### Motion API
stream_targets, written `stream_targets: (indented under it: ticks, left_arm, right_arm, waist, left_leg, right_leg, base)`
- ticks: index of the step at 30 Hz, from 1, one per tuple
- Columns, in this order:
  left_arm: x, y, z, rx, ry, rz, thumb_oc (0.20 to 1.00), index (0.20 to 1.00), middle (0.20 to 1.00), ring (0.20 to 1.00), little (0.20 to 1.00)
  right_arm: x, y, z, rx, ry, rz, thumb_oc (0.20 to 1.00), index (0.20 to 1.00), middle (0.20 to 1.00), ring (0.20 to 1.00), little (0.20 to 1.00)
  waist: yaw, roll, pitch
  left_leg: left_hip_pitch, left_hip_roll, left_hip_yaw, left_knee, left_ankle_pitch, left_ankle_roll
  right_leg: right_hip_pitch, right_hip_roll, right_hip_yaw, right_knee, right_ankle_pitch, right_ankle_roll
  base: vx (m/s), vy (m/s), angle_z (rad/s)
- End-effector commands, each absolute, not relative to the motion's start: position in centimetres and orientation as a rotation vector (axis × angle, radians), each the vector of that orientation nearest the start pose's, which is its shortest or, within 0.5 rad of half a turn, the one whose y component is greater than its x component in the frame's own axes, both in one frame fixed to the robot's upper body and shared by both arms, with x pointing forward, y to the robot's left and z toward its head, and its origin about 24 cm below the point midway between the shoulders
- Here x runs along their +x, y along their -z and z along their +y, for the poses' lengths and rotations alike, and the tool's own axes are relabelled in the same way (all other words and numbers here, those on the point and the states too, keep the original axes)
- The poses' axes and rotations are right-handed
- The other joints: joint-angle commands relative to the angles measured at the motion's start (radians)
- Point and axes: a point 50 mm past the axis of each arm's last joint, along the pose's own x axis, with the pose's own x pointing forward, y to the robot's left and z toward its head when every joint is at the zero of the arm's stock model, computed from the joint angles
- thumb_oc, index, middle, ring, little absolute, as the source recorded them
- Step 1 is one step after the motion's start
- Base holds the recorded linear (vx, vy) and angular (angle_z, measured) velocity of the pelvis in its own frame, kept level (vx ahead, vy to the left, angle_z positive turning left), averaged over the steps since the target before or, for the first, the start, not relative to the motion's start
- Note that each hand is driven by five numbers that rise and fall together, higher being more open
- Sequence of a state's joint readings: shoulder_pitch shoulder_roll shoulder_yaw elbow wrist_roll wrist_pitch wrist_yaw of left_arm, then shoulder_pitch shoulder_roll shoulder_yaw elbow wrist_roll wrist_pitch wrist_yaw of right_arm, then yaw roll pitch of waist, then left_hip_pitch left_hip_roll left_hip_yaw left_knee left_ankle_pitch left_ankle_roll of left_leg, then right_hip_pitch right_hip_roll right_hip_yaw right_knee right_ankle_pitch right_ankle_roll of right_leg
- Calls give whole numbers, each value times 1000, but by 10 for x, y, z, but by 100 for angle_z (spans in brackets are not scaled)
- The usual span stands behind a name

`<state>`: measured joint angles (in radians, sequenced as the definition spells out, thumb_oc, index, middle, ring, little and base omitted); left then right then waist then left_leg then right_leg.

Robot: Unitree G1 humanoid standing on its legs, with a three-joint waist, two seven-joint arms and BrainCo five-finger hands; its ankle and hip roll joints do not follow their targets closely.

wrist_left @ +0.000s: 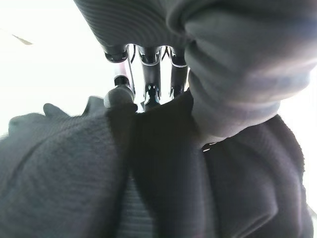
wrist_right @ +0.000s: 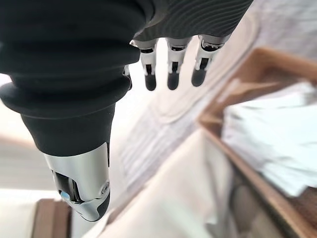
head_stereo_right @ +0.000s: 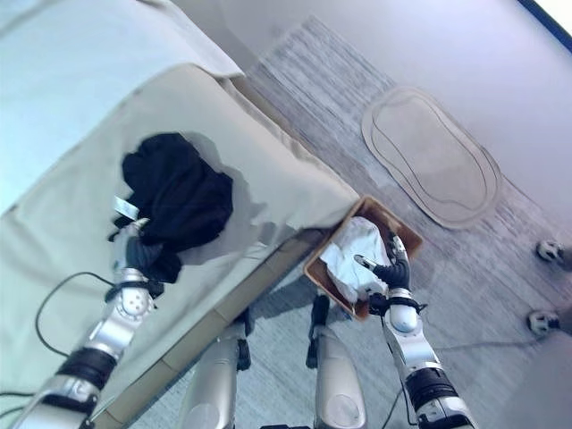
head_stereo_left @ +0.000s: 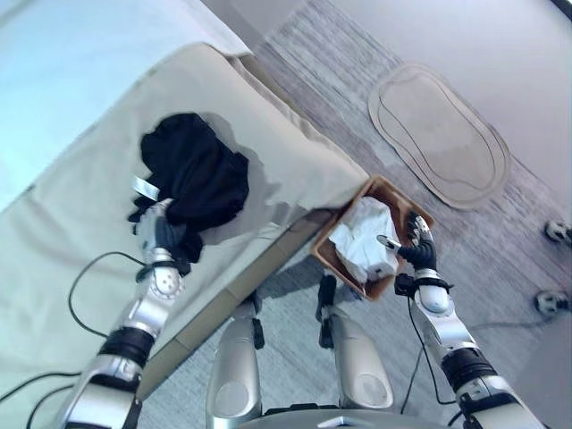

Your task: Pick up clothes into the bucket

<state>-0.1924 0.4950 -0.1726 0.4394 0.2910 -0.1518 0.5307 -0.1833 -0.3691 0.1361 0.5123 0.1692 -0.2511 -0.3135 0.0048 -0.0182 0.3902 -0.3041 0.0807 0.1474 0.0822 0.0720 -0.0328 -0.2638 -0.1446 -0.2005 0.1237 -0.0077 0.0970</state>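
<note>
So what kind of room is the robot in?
Probably a bedroom. There's a bed with a beige cover and a black garment on it, a rug on the floor, and a brown basket holding white laundry beside the bed.

A heap of clothing (head_stereo_left: 194, 174) lies on the bed (head_stereo_left: 80, 206) to my left, my left hand (head_stereo_left: 164, 234) at its near edge. Just off the bed's corner, to my right, the basket (head_stereo_left: 332, 259) stands on the floor with cloth (head_stereo_left: 365, 239) inside, my right hand (head_stereo_left: 418, 250) over its rim, a rug (head_stereo_left: 438, 134) beyond
</note>
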Motion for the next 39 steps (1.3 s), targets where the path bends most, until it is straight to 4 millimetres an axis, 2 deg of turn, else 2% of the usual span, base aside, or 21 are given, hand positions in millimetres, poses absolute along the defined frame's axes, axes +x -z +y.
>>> stream_targets:
  ticks: [1, 2, 3, 4, 5, 7, 10, 14, 18, 19, 21, 22, 24, 34, 39]
  left_arm:
    - [282, -65, 243, 790, -282, -245, 200, 200, 200, 200, 200]
    - [278, -77, 230, 727, -201, -310, 200, 200, 200, 200, 200]
    - [278, -77, 231, 726, -201, -310, 200, 200, 200, 200, 200]
    - [274, -82, 223, 655, -163, -335, 200, 200, 200, 200, 200]
    - [274, -82, 223, 655, -163, -335, 200, 200, 200, 200, 200]
    - [270, -88, 212, 605, -112, -375, 200, 200, 200, 200, 200]
    - [265, -100, 190, 500, 4, -442, 200, 200, 200, 200, 200]
    - [261, -108, 171, 371, 129, -469, 200, 200, 200, 200, 200]
    - [260, -114, 161, 278, 202, -473, 200, 200, 200, 200, 200]
    - [257, -115, 154, 237, 244, -472, 200, 200, 200, 200, 200]
    - [257, -114, 152, 227, 259, -464, 200, 200, 200, 200, 200]
    - [256, -115, 145, 203, 296, -461, 200, 200, 200, 200, 200]
    - [254, -115, 140, 181, 320, -457, 200, 200, 200, 200, 200]
    - [251, -123, 122, 63, 381, -476, 200, 200, 200, 200, 200]
    - [249, -132, 109, -5, 440, -496, 200, 200, 200, 200, 200]
  right_arm:
    - [275, -22, -232, -418, 209, -6, 1000, 1000, 1000, 1000, 1000]
    - [283, -28, -223, -530, 135, -34, 1000, 1000, 1000, 1000, 1000]
    - [283, -29, -223, -530, 135, -35, 1000, 1000, 1000, 1000, 1000]
    - [289, -32, -212, -607, 58, -54, 1000, 1000, 1000, 1000, 1000]
    - [289, -32, -211, -608, 57, -55, 1000, 1000, 1000, 1000, 1000]
    - [294, -36, -199, -718, -17, -90, 1000, 1000, 1000, 1000, 1000]
    - [303, -50, -168, -1021, -201, -243, 1000, 1000, 1000, 1000, 1000]
    - [301, -52, -139, -1123, -372, -334, 1000, 1000, 1000, 1000, 1000]
    - [295, -48, -118, -1125, -492, -355, 1000, 1000, 1000, 1000, 1000]
    - [289, -46, -104, -1093, -567, -366, 1000, 1000, 1000, 1000, 1000]
    - [286, -45, -98, -1062, -595, -365, 1000, 1000, 1000, 1000, 1000]
    - [280, -43, -85, -983, -644, -353, 1000, 1000, 1000, 1000, 1000]
    - [276, -43, -76, -920, -669, -344, 1000, 1000, 1000, 1000, 1000]
    - [272, -46, -42, -699, -685, -318, 1000, 1000, 1000, 1000, 1000]
    - [269, -36, -31, -548, -678, -215, 1000, 1000, 1000, 1000, 1000]
  waist:
    - [8, -22, -71]
    - [22, -16, -85]
    - [20, -17, -85]
    - [33, -15, -97]
    - [32, -15, -97]
    - [43, -12, -106]
    - [56, -5, -129]
    - [58, -1, -161]
    - [60, 2, -180]
    - [61, 5, -191]
    - [60, 7, -196]
    - [57, 10, -205]
    - [54, 13, -210]
    - [48, 24, -223]
    - [44, 28, -225]
  left_leg:
    - [-23, 12, -65, 11, 12, -27]
    - [11, 15, -71, -6, 13, -32]
    - [10, 15, -72, -8, 18, -32]
    - [42, 17, -74, -23, 18, -35]
    - [41, 16, -74, -25, 23, -34]
    - [71, 19, -76, -32, 18, -37]
    - [114, 21, -79, -40, 16, -38]
    - [156, 23, -78, -55, 15, -41]
    - [176, 29, -77, -62, 16, -44]
    - [192, 31, -77, -70, 16, -45]
    - [201, 32, -76, -77, 17, -46]
    - [213, 34, -77, -85, 19, -46]
    - [221, 36, -75, -94, 21, -48]
    - [240, 38, -65, -108, 23, -50]
    - [246, 37, -63, -107, 20, -50]
  right_leg:
    - [55, -89, -14, -54, 84, 86]
    - [89, -81, -23, -76, 82, 85]
    - [89, -81, -24, -79, 86, 84]
    - [123, -73, -27, -96, 82, 81]
    - [122, -73, -27, -99, 86, 81]
    - [151, -66, -31, -109, 80, 79]
    - [192, -57, -32, -123, 74, 72]
    - [231, -45, -32, -139, 67, 68]
    - [252, -39, -35, -149, 64, 65]
    - [266, -35, -39, -156, 60, 63]
    - [275, -33, -40, -162, 59, 62]
    - [285, -31, -43, -166, 57, 60]
    - [294, -28, -46, -171, 56, 58]
    - [308, -22, -46, -189, 60, 57]
    - [319, -20, -48, -192, 58, 54]
  base:
    - [46, -118, 25]
    - [27, -91, 23]
    - [29, -113, 20]
    - [1, -48, 16]
    - [12, -78, 12]
    - [7, -74, 3]
    - [8, -87, 1]
    - [23, -59, 6]
    - [23, -40, 0]
    - [54, -52, 0]
    - [48, -29, -1]
    - [40, -22, -1]
    - [20, -12, 0]
    - [4, 0, 1]
    - [0, 0, 0]
